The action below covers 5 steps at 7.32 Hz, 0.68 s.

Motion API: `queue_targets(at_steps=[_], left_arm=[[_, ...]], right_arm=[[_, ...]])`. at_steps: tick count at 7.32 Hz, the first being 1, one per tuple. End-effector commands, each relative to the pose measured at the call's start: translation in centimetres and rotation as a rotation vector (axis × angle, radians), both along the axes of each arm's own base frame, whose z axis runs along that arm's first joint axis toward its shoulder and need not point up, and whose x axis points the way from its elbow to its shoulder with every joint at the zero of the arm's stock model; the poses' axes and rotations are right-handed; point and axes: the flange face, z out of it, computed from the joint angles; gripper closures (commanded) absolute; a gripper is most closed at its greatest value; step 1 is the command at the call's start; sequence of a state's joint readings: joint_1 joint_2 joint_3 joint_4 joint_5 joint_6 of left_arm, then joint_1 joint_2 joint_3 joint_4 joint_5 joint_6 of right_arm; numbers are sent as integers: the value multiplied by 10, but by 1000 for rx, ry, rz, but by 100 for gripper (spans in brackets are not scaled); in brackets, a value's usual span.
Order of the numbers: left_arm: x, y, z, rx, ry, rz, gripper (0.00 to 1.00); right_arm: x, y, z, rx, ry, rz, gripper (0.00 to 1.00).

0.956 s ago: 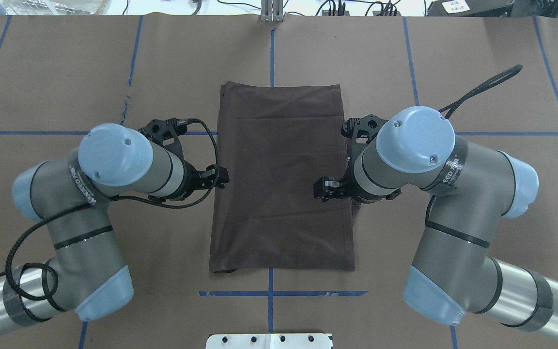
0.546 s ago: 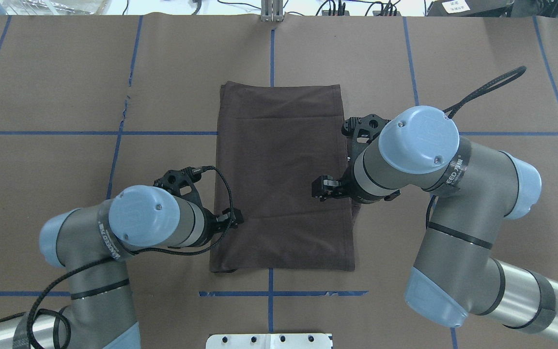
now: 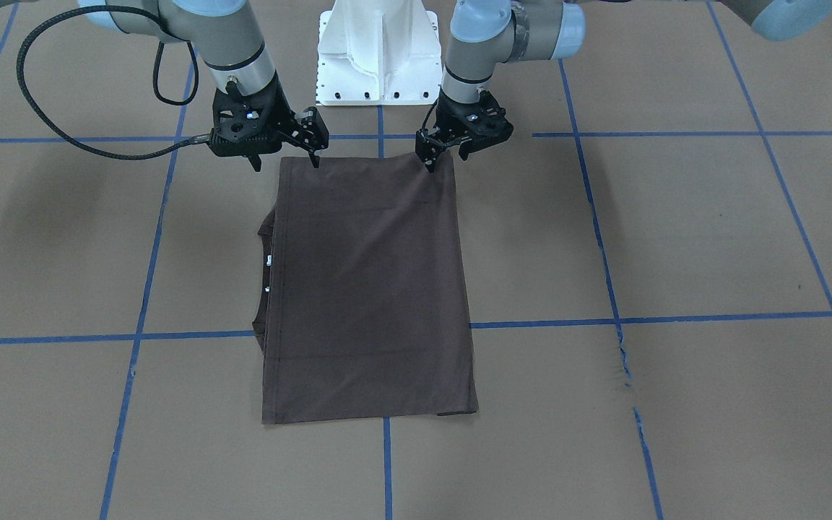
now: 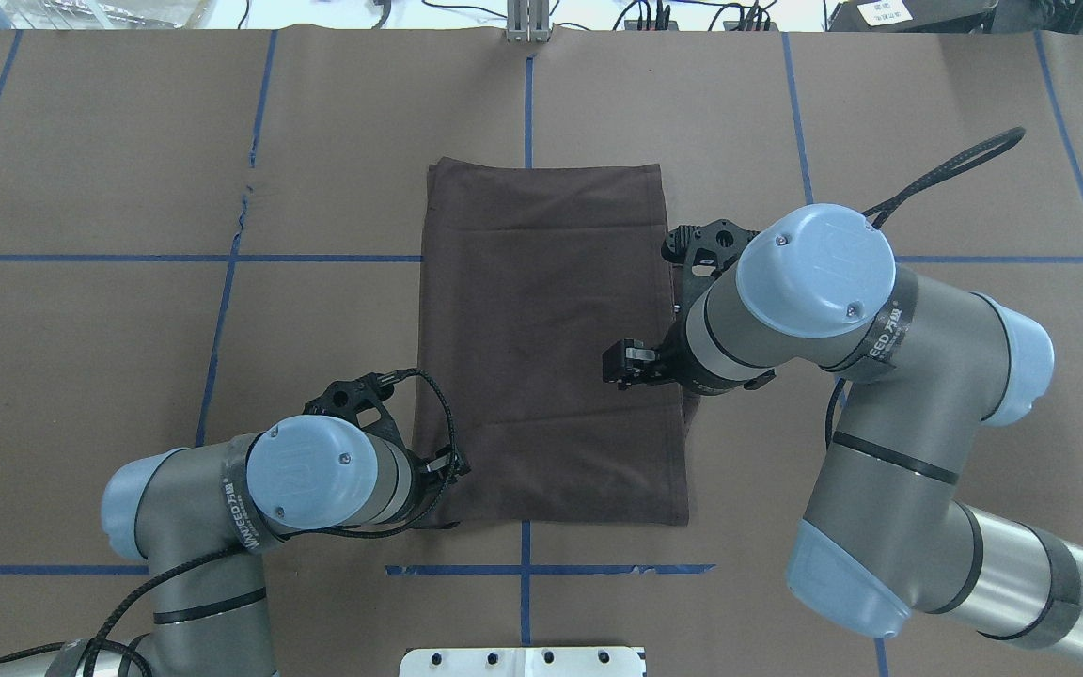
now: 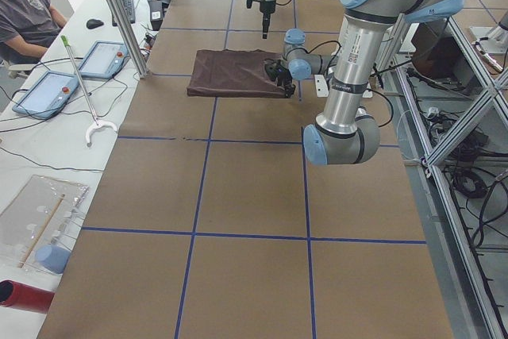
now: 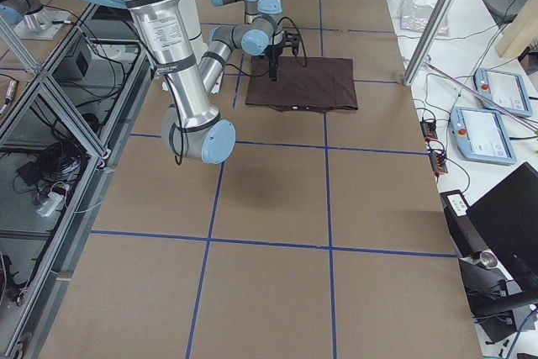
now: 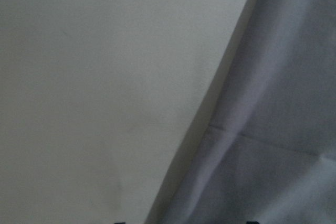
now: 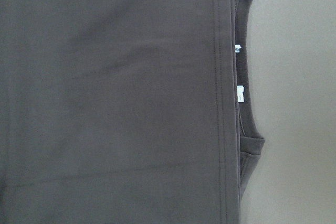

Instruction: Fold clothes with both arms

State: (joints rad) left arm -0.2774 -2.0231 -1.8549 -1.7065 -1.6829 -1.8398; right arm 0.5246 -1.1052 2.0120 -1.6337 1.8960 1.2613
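T-shirt, dark brown-grey and folded into a long rectangle, lies flat at the middle of the worktop, with its white neck tag peeking out along its right edge. The left end effector sits low at the shirt's left corner nearest the robot, jaws parted and not yet closed on the cloth. The right end effector hangs above the shirt's right edge, spread wide and gripping nothing.
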Motion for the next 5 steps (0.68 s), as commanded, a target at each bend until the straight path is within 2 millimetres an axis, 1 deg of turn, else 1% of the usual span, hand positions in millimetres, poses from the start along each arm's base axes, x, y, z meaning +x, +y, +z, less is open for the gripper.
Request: queue_targets(at_steps=[1,3,5], left_arm=[[3,5,3,-4,-6,7,23],[12,10,7,-15,-16,10,26],[14,13,4,-17,-13,14,28]], right_arm=[[1,0,-1,2,-2,0,0],[2,-1,0,1,-1,3,0],[2,-1,1,0,0,3,0]])
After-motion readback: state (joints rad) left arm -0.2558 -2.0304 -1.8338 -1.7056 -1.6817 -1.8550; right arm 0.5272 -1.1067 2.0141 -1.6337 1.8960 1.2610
